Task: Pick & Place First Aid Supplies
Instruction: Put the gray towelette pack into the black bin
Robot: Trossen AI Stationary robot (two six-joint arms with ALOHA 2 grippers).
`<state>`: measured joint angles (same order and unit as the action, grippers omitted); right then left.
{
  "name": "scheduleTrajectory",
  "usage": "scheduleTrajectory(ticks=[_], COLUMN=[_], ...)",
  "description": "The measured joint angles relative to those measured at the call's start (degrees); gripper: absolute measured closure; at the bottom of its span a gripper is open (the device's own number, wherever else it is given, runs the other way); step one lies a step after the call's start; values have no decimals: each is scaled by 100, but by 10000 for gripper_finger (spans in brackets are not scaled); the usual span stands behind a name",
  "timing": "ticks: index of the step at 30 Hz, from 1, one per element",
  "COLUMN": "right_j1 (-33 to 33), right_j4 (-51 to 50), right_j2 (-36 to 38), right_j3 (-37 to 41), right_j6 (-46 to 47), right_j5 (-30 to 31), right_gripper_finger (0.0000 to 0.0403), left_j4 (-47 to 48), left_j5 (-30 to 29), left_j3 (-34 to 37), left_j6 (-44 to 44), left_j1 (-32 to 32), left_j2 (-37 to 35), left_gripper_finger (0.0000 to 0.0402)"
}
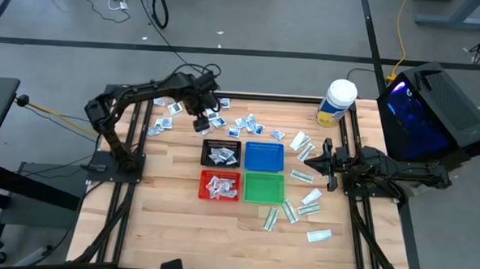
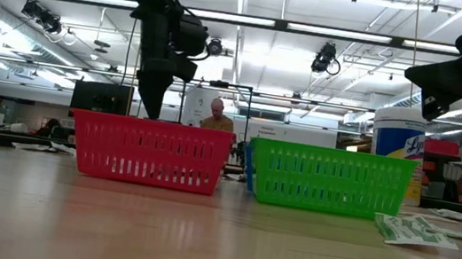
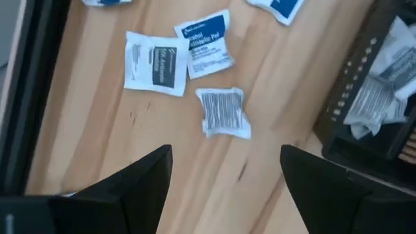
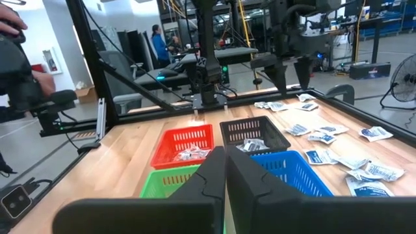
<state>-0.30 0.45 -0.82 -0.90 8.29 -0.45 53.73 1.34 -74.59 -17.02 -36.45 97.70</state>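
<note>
Left hand point(image 1: 201, 123) is hovering with its fingers spread wide and nothing between them, sitting upper left of centre in the overhead frame, above the far part of the wooden surface point(image 1: 164, 204). Through the left wrist view, its two dark fingers point(image 3: 140, 185) are framing three squarish white packets point(image 3: 223, 112) lying flat on the wood; two of them are touching at the edges and the third is lying just beside them, apart from the fingers.

Moving rightward in the overhead frame, more of the first aid supplies point(image 1: 246, 123) are lying scattered across the upper middle. Below them four mesh trays are sitting in a block: the black tray point(image 1: 222, 143) at upper left and the red tray point(image 1: 220, 174) at lower left are both holding packets, while the blue tray point(image 1: 264, 157) is sitting at upper right and the green tray point(image 1: 264, 187) at lower right.

Further right, longer white-and-green packets point(image 1: 301, 175) are lying strewn over the surface, and a big white jar point(image 1: 336, 101) with a yellow label is standing at the upper right corner.

Right hand point(image 1: 329, 164) is waiting at the right of the frame beside those narrow packets, its fingers pressed together and gripping nothing.
</note>
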Motion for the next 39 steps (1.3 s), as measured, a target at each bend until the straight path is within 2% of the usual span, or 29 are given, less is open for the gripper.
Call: scheduleTrajectory(ticks=[4,10,20,29,36,39], right_j1=[0,1,2,2,2,1], right_j4=[0,0,0,0,0,0], right_j2=[0,0,0,0,0,0], right_j3=[1,0,1,1,0,0], right_j6=[0,-2,-1,-2,-2,0], right_j5=[2,-4,-2,-4,-2,-3], right_gripper_finger=[385,385,385,385,385,385], left_j4=[-119,-847,-1369,-2666,-3715,-4242], left_j5=[5,0,83,700,706,901], left_j3=[66,578,1400,2309,3183,3518], left_j6=[-247,-316,-254,-10,-10,-8], left_j1=[-66,-73,-215,-364,-406,-456], left_j2=[70,58,-195,-956,-1361,-1395], left_gripper_finger=[106,106,106,106,106,106])
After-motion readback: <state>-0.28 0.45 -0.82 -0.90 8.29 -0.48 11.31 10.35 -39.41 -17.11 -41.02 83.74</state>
